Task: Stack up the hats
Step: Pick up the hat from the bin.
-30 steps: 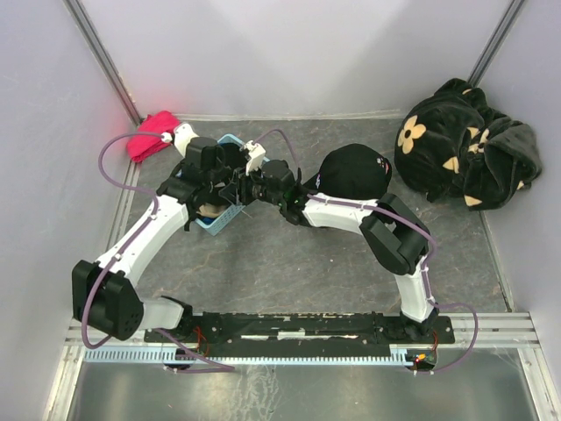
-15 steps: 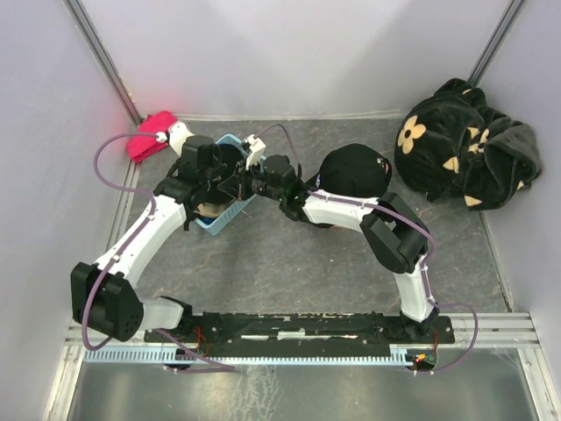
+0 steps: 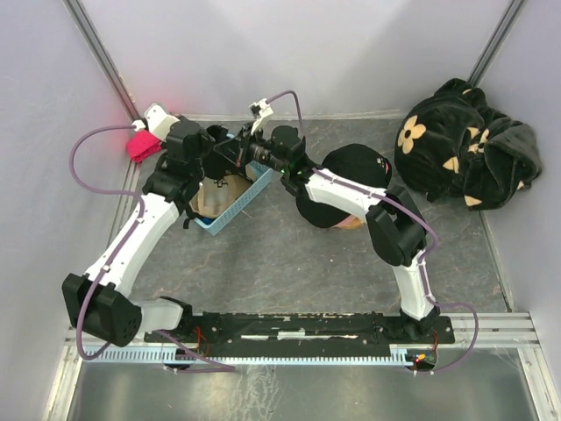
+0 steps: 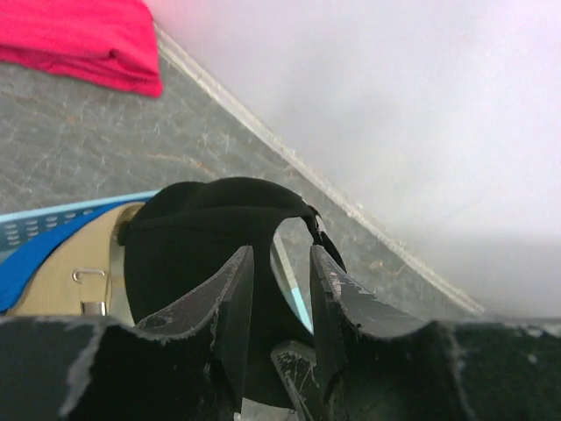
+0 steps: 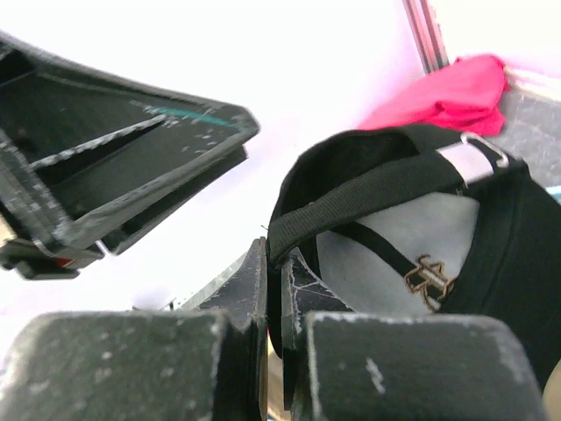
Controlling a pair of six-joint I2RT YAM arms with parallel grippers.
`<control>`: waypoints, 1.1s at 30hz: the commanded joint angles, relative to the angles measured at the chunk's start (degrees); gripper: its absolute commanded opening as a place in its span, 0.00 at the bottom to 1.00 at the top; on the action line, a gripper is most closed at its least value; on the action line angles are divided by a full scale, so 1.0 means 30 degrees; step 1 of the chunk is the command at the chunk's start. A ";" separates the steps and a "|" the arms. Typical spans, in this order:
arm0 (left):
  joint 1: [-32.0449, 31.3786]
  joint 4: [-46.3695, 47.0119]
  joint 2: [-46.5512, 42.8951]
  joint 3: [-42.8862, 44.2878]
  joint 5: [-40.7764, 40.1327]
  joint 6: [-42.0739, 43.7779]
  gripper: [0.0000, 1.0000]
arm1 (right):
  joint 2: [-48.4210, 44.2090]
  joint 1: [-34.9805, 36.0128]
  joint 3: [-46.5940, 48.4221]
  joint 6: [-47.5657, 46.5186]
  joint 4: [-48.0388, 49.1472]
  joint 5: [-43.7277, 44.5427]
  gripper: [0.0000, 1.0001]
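A black hat (image 5: 500, 237) with a rear strap and metal buckle hangs over the blue basket (image 3: 230, 219). My right gripper (image 5: 276, 254) is shut on its rim near the strap. My left gripper (image 4: 279, 254) faces it from the left with its jaws apart and nothing between them; the same black hat (image 4: 193, 237) sits just behind its fingers. A tan hat (image 4: 79, 281) and a blue hat (image 4: 35, 254) lie in the basket. Another black hat (image 3: 355, 168) with small lettering rests to the right, with something tan (image 3: 349, 224) showing under its near edge.
A red-pink cloth bundle (image 3: 140, 145) lies in the far left corner by the wall. A big black plush fabric with beige flowers (image 3: 465, 145) fills the far right corner. White walls close in the back and sides.
The left gripper has opened and let go of the black hat, while the right gripper has shut on it. Both grippers have moved toward the far left wall.
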 commanded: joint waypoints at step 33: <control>-0.6377 1.2223 -0.5327 -0.9110 -0.2686 0.9133 0.41 | -0.0776 -0.1146 0.7237 -0.1184 -0.2160 0.0520 0.02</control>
